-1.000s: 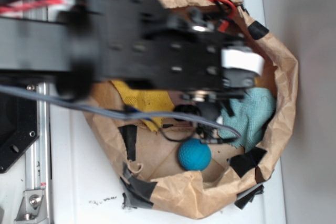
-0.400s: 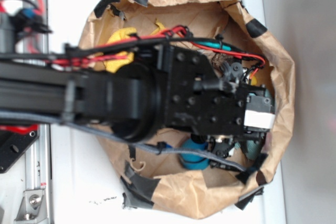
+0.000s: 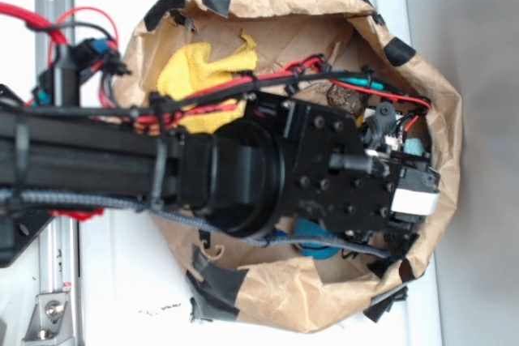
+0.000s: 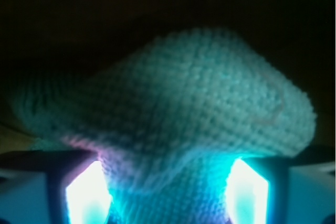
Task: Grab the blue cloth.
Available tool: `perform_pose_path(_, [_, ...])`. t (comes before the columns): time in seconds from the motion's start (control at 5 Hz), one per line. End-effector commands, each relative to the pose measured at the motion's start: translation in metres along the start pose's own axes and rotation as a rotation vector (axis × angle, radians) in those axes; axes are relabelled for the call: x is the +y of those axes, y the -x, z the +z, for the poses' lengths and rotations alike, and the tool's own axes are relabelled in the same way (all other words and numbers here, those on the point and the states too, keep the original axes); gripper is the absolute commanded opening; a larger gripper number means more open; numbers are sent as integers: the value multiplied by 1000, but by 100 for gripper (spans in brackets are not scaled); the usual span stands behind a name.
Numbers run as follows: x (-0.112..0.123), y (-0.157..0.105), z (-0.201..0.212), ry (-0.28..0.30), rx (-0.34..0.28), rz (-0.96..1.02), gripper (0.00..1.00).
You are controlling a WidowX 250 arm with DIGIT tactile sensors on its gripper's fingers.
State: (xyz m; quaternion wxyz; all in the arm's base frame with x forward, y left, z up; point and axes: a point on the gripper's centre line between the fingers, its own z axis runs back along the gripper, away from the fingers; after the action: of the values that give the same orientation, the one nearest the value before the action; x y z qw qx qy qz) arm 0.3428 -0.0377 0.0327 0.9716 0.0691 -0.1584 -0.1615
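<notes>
Wrist view: jaws pinched a fold of the blue cloth, fabric bunched up between the two glowing fingers, so grip looked seated. Exterior: arm covered most of the paper bag, cloth barely visible at its right side; yellow cloth and blue ball sat apart, untouched.

Nubby terry blue cloth, crinkled matt brown paper bag

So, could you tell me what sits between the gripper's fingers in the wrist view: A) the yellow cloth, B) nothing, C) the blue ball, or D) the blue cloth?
D: the wrist view shows the blue cloth, a teal terry weave, bunched up between the fingers of the gripper.
</notes>
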Motion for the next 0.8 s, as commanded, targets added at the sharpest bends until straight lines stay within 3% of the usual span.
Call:
perform_pose_path(0.0, [20,1,10,32,-48,99,0])
perform_pose_path(0.2, [25,4,12,46,-48,125,0])
perform_pose_path(0.4, [33,16,51,66,-36,191,0])
perform_pose_path(0.6, [49,36,105,263,-12,179,0])
